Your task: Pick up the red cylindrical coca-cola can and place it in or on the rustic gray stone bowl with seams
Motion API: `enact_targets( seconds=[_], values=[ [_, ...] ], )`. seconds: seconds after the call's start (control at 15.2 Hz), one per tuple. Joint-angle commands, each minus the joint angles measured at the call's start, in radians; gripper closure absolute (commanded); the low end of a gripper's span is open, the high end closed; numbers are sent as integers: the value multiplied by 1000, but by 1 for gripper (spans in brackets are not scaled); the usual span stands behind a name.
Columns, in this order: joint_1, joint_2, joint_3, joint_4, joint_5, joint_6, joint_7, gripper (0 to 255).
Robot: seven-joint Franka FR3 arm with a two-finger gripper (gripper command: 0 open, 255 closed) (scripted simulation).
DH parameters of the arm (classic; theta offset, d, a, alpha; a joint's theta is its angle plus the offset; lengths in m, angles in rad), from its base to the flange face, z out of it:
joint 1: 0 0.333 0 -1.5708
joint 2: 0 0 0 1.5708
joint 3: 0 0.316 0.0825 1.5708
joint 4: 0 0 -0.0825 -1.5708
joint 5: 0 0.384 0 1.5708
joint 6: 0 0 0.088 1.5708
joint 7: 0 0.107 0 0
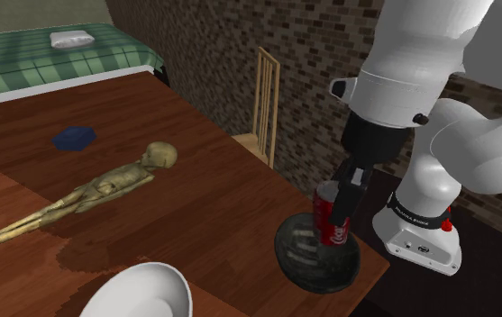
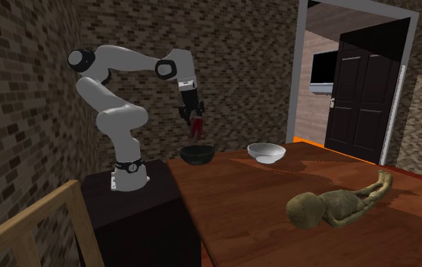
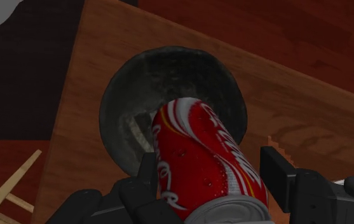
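Can [image 3: 201,159]: I judge it light, stiff but thin-walled, and slick, so it dents if squeezed hard. The best hold is across the mid-body, with gentle force. Look: red, white swirl lettering, silver end rim, tilted. The gripper [image 3: 212,179] pinches it, one finger on each side. It hangs over the dark bowl [image 3: 115,105] at the table [image 1: 195,180] corner, apparently not touching.

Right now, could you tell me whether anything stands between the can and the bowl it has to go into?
Nothing visible does. The pincer holds the red can tilted above the dark bowl, whose hollow lies bare beneath it.
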Motion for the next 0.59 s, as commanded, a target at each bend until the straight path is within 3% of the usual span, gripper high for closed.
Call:
enact_targets(
  seconds=[0.0,0.53],
  values=[
    [3,11,14,-18,13,30,-3,255],
    [21,39,58,-96,61,134,-17,255]
  ],
)
